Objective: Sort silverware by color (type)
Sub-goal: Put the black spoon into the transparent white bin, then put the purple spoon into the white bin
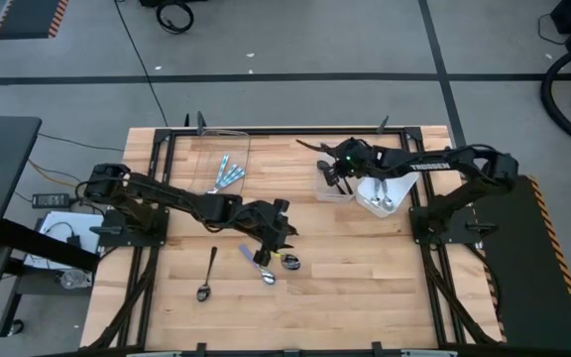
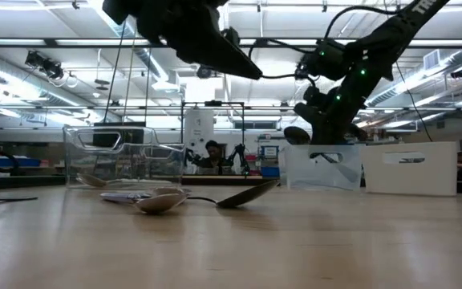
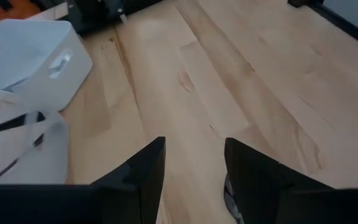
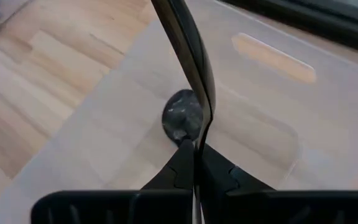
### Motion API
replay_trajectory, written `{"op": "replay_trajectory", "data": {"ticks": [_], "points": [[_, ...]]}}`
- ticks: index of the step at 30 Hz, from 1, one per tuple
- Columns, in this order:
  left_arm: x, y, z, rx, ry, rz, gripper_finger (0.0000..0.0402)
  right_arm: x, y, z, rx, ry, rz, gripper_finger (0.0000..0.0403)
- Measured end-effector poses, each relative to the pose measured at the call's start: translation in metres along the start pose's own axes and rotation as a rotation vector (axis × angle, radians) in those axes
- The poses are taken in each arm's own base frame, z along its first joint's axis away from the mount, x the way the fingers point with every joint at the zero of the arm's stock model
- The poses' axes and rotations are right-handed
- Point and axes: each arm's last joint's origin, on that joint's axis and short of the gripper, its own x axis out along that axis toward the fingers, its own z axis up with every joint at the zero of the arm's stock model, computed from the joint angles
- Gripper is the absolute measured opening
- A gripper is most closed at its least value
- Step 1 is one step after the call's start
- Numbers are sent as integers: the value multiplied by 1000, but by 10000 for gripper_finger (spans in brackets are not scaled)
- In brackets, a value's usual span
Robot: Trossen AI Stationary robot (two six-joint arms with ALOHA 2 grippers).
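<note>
The right gripper (image 4: 196, 163) hung over a clear bin (image 1: 333, 184) near the table's far edge, its fingers pinched tight on a dark spoon (image 4: 188, 59) whose bowl hung above the bin's floor. The left gripper (image 1: 278, 230), fingers parted and empty, hovered mid-table well above loose spoons (image 1: 266, 268); blue-handled spoons (image 1: 228, 174) lay in the far-left clear container (image 1: 241, 144).

dark spoon (image 4: 188, 68) handle past frame edge

Spoons (image 1: 228, 175) in left container (image 1: 216, 164) — others (image 1: 266, 268) on table (image 1: 365, 288).
</note>
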Motion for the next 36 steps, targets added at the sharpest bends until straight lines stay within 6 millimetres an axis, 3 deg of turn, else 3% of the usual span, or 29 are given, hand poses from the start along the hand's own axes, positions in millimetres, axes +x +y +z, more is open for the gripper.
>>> {"op": "replay_trajectory", "data": {"ticks": [6, 18, 28, 33, 36], "points": [[-20, 0, 5, -23, 28, -9, 172, 6, -7, 2, 54, 42, 31, 35], [-19, -15, -29, -159, 381, -91, 172, 1, -8, 4, 37, 71, 105, 109], [-9, -28, -38, -133, 462, -103, 172, -49, 5, 14, -37, -115, 184, 110], [3, -41, -47, -104, 518, -87, 172, -74, 26, 2, -103, -186, 193, 110], [8, -57, -49, 2, 540, -74, 172, -84, 39, -8, -142, -212, 210, 110]]}}
